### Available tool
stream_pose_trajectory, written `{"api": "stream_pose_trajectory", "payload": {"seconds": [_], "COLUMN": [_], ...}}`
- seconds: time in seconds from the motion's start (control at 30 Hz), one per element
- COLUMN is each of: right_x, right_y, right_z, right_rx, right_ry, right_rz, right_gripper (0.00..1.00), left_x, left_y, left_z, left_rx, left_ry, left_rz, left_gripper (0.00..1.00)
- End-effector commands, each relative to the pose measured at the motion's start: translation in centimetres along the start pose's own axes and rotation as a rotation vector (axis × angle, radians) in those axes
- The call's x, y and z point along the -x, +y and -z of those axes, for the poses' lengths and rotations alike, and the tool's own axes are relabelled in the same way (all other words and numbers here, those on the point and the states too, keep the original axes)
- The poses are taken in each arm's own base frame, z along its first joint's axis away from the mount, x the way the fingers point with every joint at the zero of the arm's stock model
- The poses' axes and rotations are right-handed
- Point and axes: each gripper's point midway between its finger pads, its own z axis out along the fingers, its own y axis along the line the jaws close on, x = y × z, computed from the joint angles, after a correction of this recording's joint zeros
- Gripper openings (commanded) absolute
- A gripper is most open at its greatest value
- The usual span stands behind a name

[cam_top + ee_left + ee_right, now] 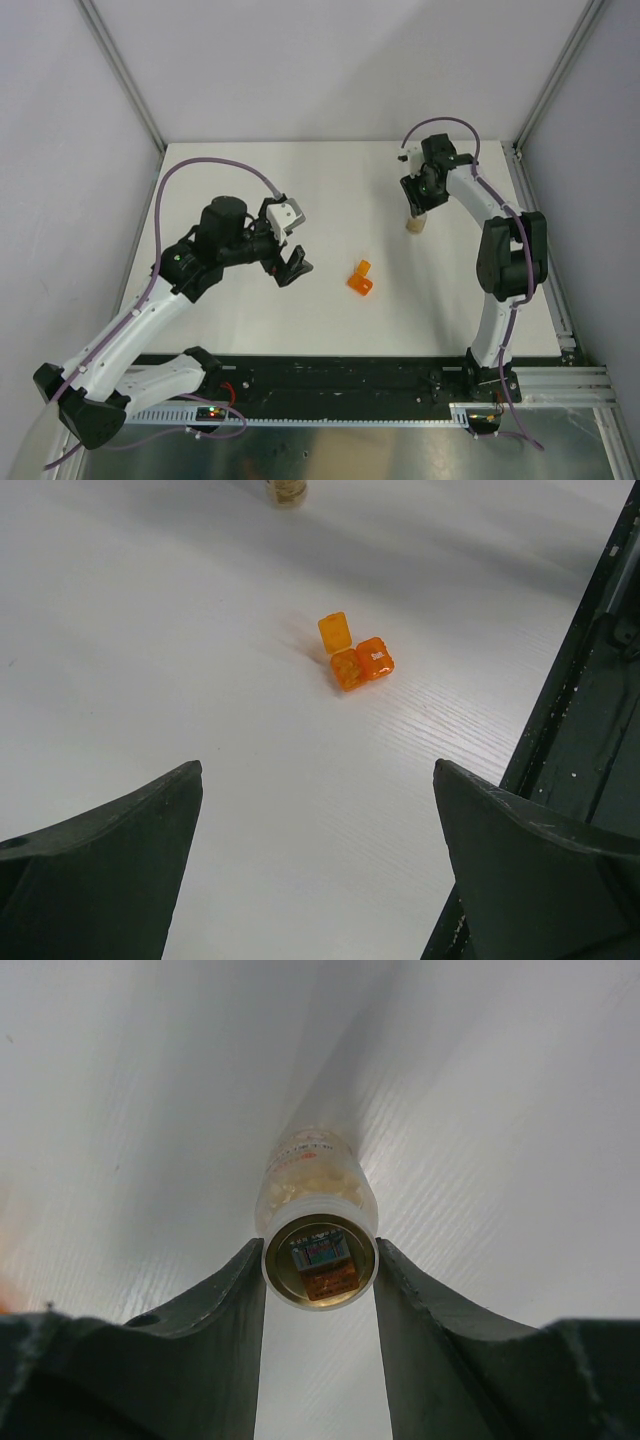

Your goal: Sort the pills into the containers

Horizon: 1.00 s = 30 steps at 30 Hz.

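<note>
From above: shows the left gripper [293, 268] spread wide and empty, just left of the orange box [361, 279].
Left wrist: shows one lid [335, 632] raised.
Right wrist: shows the right gripper [319, 1252] clamped on the vial [316, 1195] holding pills [310, 1178].

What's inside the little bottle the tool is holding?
Pale pills show through the clear wall of the bottle. Its cap covers the top, so how many is hidden.
</note>
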Motion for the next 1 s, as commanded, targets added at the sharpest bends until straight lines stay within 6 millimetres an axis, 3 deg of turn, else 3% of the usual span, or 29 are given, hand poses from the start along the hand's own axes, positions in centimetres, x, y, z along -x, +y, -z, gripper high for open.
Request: {"api": "stream_pose_trajectory", "payload": {"seconds": [0.0, 0.17, 0.47, 0.73, 0.83, 0.97], "right_x": [0.7, 0.4, 1.1, 3.8, 4.0, 2.8], "right_y": [-0.8, -0.7, -0.6, 0.4, 2.1, 5.6], "right_z": [-0.1, 0.0, 1.3, 7.6, 9.9, 11.6], "right_rx": [-0.038, -0.041, -0.036, -0.002, 0.058, 0.139], "right_ry": [-0.054, -0.055, -0.082, -0.229, -0.284, -0.318], "right_rz": [-0.029, -0.039, -0.045, -0.027, -0.008, 0.074], "right_gripper": [0.28, 0.49, 0.73, 0.88, 0.92, 0.97], "left_x": [0.4, 0.2, -0.9, -2.6, -3.0, -2.9], "left_y": [0.3, 0.3, 1.3, 2.4, 2.8, 3.2], "left_z": [0.2, -0.1, -0.8, -1.4, -1.6, -1.7], "left_rx": [0.009, 0.007, 0.043, 0.090, 0.103, 0.117], "left_ry": [-0.019, -0.010, 0.033, 0.091, 0.105, 0.099], "left_rz": [-0.030, -0.026, -0.025, -0.037, -0.041, -0.041], "left_gripper": [1.00, 1.00, 1.00, 1.00, 1.00, 1.00]}}
